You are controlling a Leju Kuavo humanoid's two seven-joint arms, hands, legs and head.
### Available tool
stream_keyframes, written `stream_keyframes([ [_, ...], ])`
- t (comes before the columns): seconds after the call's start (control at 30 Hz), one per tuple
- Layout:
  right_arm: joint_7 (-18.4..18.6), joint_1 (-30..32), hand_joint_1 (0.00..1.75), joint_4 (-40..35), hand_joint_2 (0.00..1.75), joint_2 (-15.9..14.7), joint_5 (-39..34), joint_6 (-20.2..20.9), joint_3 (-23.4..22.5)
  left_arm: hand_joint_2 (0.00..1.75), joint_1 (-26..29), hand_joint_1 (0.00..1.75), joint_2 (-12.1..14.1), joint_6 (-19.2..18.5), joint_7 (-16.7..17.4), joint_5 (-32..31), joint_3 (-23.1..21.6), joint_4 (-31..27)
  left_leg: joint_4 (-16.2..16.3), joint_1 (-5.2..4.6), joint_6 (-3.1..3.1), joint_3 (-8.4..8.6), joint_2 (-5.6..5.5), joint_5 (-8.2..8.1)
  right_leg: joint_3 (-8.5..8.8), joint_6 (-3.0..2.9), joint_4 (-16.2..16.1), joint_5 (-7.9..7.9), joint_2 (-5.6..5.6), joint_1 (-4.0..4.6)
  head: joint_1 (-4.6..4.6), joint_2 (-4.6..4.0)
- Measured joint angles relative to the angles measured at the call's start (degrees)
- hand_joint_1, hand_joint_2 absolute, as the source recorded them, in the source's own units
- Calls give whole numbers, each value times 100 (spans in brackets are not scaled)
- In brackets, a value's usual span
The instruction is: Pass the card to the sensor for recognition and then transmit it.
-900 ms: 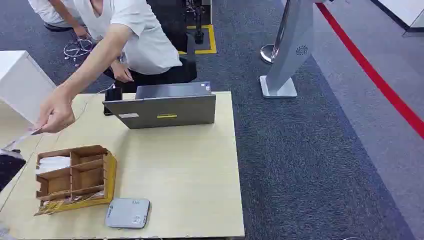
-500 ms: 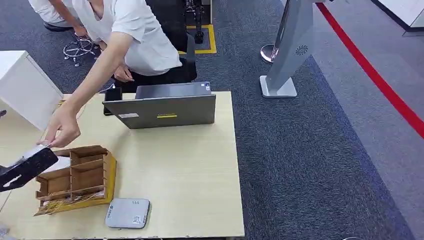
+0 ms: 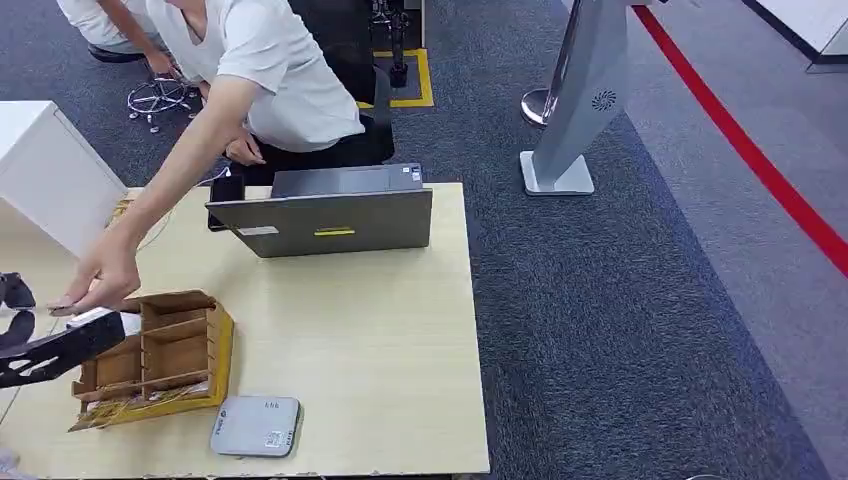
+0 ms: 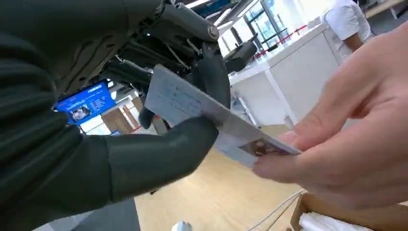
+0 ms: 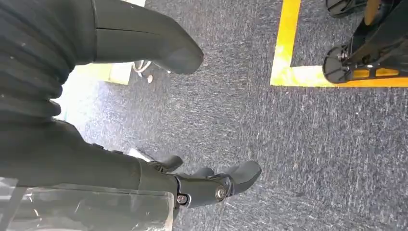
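Observation:
A pale card (image 4: 192, 103) lies between the thick thumb and dark fingers of my left hand (image 4: 144, 154). A person's hand (image 4: 346, 130) pinches the card's other end. In the head view that person's hand (image 3: 100, 278) is at the table's left edge beside my dark left arm (image 3: 50, 348). The grey flat sensor (image 3: 255, 425) lies at the table's front edge, away from both. My right hand (image 5: 207, 185) hangs over carpet with its fingers loosely apart and nothing in it.
A wooden divided box (image 3: 190, 345) stands at the front left of the pale wooden table (image 3: 380, 330). A grey laptop (image 3: 330, 215) stands at the back. A white cabinet (image 3: 45, 170) is at the far left. The person leans in from behind the table.
My left arm has risen into the head view at the table's left edge. The person's hand with the card has come down to meet my hand.

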Motion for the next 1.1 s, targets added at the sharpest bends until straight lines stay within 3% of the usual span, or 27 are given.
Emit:
stream_keyframes([
  [0.17,20,18,0,-114,175,46,0,88,2,175,1,175,98,-7,50,232,-61,0,0,0,0,0,0,0,0,0,0,2,1,0,-2,0],
  [0.3,-15,51,0,-206,175,53,0,160,9,175,20,175,295,24,-101,812,-112,0,0,0,0,0,0,0,0,0,0,2,1,0,0,0],
  [0.4,-81,75,0,-284,175,61,0,223,9,175,48,175,339,329,-186,986,-179,-2,0,0,1,0,0,1,0,0,0,2,0,0,0,-2],
  [0.5,-124,108,0,-361,175,70,0,278,9,175,181,175,319,1019,-325,932,-384,-48,0,0,1,0,0,1,0,0,0,2,1,0,0,-2],
  [0.6,-186,156,0,-363,175,74,-2,238,20,175,380,175,153,1857,-646,723,-650,-210,0,-3,1,0,0,0,1,0,-1,2,0,-3,0,0],
  [0.63,-192,186,0,-356,175,77,-15,184,54,175,506,175,29,2295,-850,582,-793,-306,0,-6,2,-1,0,-1,2,1,-1,2,-1,-7,-2,0],
  [0.8,101,422,0,-343,175,77,-785,85,524,175,1106,175,-426,3219,-1296,289,-1582,-522,0,-11,9,-2,2,-8,-1,4,-4,0,1,-11,0,0],
  [0.97,625,814,0,-542,175,74,-1819,125,1513,175,1517,175,-794,3622,-1541,112,-2057,-535,0,-10,12,-3,1,-10,-4,7,-5,-2,0,-10,4,0],
  [1.1,732,1048,0,-695,175,74,-1982,186,2099,175,1683,175,-1003,3665,-1563,11,-2282,-474,0,-9,11,-4,1,-9,-5,7,-5,-2,0,-9,0,0],
])
